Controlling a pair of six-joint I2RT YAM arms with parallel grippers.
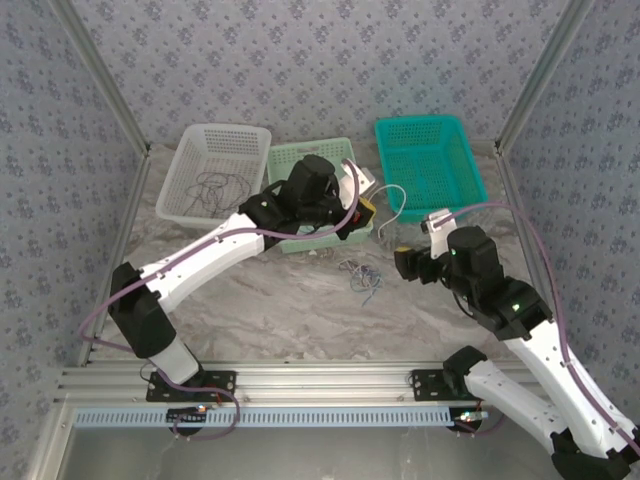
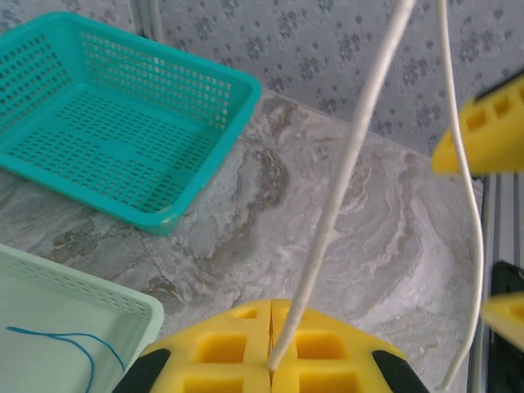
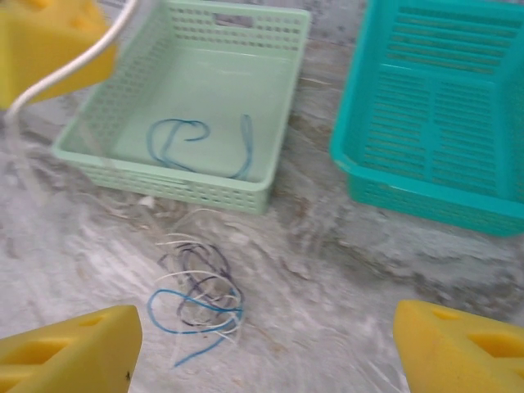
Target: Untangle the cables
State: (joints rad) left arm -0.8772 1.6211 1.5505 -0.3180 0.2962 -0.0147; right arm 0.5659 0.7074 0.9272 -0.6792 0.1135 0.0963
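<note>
From above, 3 baskets: white basket [image 1: 215, 128], green basket [image 1: 310, 148], teal basket [image 1: 420, 122]. The left gripper [image 1: 366, 212] holds up 1 white cable [image 1: 404, 200], probably to put it in a basket.

Left wrist: its fingers [image 2: 221, 356] pinch that cable.

Right wrist: the right gripper [image 3: 266, 348] hangs spread above the tangle; 1 blue cable [image 3: 246, 147] lies in the green basket.

Cable tangle [image 1: 361, 278] on table [image 1: 300, 310] before mid basket [image 3: 164, 182] (one cable [image 3: 247, 143] inside), L basket [image 1: 180, 175] & R basket [image 1: 420, 122] beside it.

There are three baskets, a white basket [image 1: 195, 150], a green basket [image 1: 290, 160] and a teal basket [image 1: 430, 165], plus one cable tangle [image 1: 362, 279].
</note>
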